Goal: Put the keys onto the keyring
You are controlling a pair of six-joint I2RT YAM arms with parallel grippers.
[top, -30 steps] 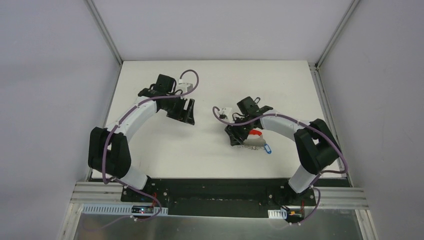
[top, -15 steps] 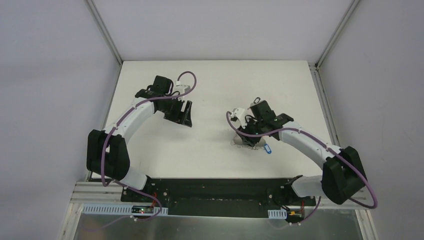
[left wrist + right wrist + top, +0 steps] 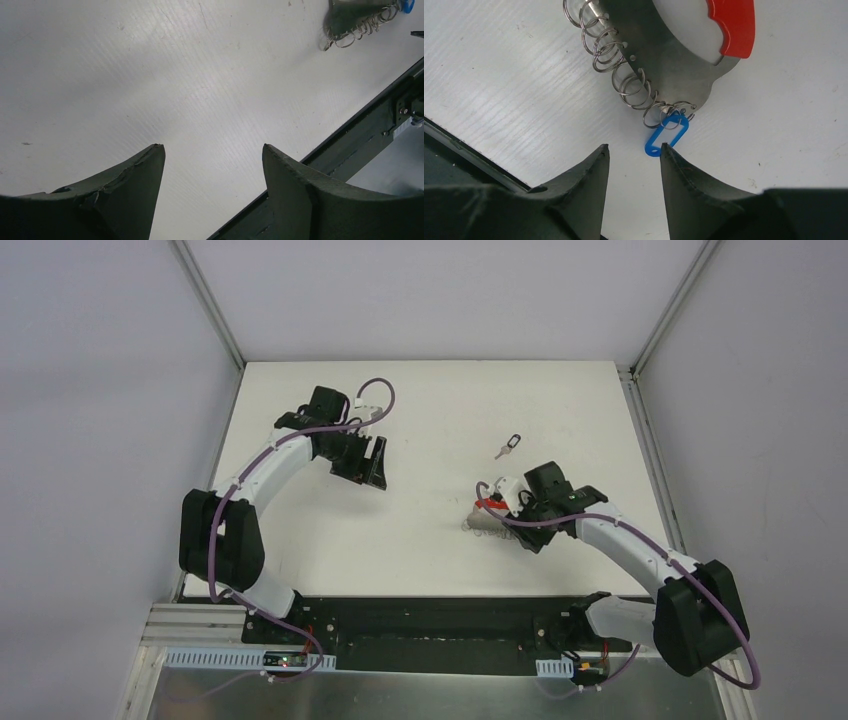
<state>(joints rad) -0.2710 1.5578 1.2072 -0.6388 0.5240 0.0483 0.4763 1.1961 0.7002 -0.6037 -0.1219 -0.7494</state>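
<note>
Right wrist view: the right end effector point(image 3: 634, 150) hovers low over the white desk point(image 3: 420, 410). Its two dark fingers stand a little apart, with nothing between them. Just beyond their tips lies the blue key point(image 3: 666, 135), a tiny item with a bright blue oblong head. It touches the last ring of the keyring point(image 3: 659, 60), a silvery metal plate with a red curved band and a row of small wire rings along one edge. Whether the blue head is already threaded on that ring or only lies against it cannot be told.

Top external view: the keyring lies right of centre on the desk, partly under the right arm. The silver key point(image 3: 508, 446), small with a dark looped head, lies farther off and well apart from the keyring, not yet on it.

Left wrist view: the left end effector point(image 3: 212, 150) hangs above bare desk to the left with its fingers wide apart, holding nothing. It is well apart from the keyring.

Assessment of risks:
- The blue key lies flat on the desk, so closing fingers may slide over it or flick it away.
- The gap between the right fingers is narrow, so a slightly off-centre descent would push the key instead of straddling it.
- Nothing steadies the keyring, so any pull on the blue key may drag the whole piece along.
- A ring may catch on a fingertip.
</note>
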